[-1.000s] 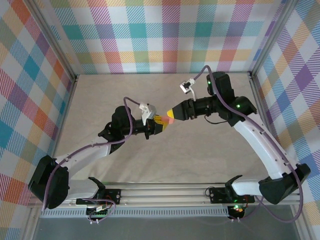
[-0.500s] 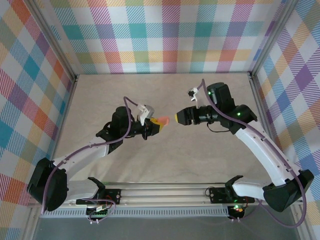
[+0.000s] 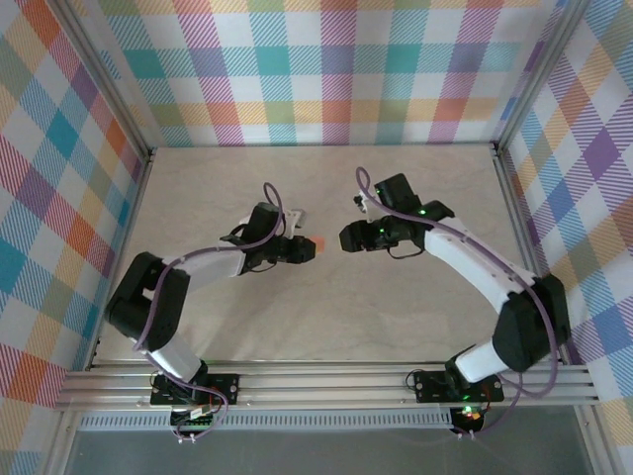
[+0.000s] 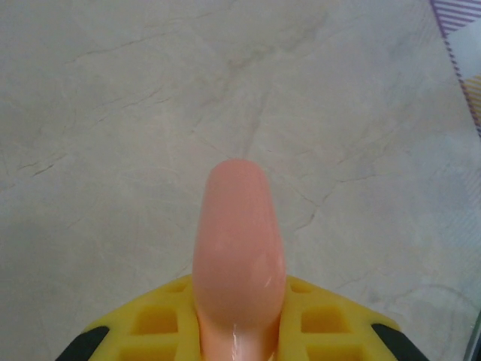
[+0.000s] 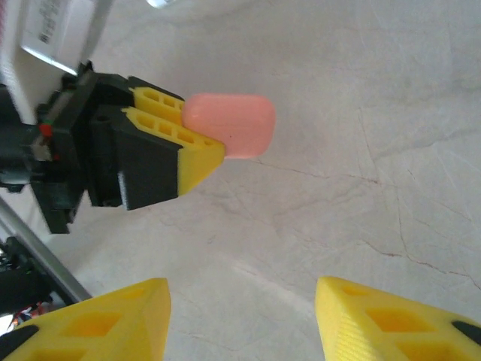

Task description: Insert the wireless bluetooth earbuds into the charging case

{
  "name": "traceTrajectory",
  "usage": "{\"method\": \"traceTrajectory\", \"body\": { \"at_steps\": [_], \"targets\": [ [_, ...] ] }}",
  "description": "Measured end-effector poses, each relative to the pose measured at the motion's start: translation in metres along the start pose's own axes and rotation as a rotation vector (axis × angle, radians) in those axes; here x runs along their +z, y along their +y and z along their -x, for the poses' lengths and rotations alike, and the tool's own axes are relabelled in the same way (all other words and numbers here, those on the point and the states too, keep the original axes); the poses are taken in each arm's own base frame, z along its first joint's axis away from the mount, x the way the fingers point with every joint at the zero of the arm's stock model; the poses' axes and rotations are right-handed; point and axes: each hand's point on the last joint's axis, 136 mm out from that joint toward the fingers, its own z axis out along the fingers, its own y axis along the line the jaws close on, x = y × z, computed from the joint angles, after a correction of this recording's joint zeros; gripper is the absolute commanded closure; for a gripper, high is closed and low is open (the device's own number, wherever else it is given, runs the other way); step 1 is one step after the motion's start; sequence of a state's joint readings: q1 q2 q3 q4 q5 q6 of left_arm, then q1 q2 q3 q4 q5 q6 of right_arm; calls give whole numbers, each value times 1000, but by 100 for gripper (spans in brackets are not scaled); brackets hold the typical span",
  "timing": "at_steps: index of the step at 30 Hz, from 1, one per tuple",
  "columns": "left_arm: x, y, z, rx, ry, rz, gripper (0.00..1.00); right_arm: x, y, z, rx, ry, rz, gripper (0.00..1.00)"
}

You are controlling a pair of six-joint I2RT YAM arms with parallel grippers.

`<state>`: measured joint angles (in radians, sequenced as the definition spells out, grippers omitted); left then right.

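A salmon-pink, pebble-shaped charging case point(image 4: 239, 241) sticks out from between the yellow fingers of my left gripper point(image 4: 239, 308), which is shut on its near end. The case looks closed. From above, the left gripper point(image 3: 303, 248) holds the case point(image 3: 317, 243) over the middle of the table. My right gripper point(image 3: 346, 238) faces it from the right, a short gap away. In the right wrist view the case point(image 5: 229, 124) and the left gripper's fingers point(image 5: 197, 154) lie ahead, and my right gripper point(image 5: 242, 320) is open with nothing between its fingertips. The earbuds are out of view.
The pale marbled table top point(image 3: 326, 317) lies under both arms. Checked cloth walls point(image 3: 326, 69) and an aluminium frame point(image 3: 504, 178) enclose it on three sides. A rail point(image 3: 326, 381) with the arm bases runs along the near edge.
A second ago the right gripper's tips were on the case; it has since come off and stands apart. Both arms have sunk lower over the table, the case still in the left gripper.
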<state>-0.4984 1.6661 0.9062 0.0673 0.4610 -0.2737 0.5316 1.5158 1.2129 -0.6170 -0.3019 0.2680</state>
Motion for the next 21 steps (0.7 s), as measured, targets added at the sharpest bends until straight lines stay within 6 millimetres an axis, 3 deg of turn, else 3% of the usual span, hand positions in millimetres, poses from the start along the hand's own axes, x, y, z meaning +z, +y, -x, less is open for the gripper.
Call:
{"method": "traceTrajectory", "body": {
  "at_steps": [5, 8, 11, 16, 21],
  "targets": [
    [19, 8, 12, -41, 17, 11, 98, 45, -20, -3, 47, 96, -25, 49],
    [31, 13, 18, -52, 23, 15, 96, 60, -27, -6, 62, 131, -30, 49],
    [38, 19, 18, -60, 33, 28, 85, 65, -28, -4, 64, 136, -26, 48],
    [40, 30, 12, -71, 62, 84, 77, 63, -24, 6, 52, 110, -18, 46],
    [36, 33, 21, -42, 69, 131, 64, 59, -25, 11, 43, 83, -39, 42]
  ]
}}
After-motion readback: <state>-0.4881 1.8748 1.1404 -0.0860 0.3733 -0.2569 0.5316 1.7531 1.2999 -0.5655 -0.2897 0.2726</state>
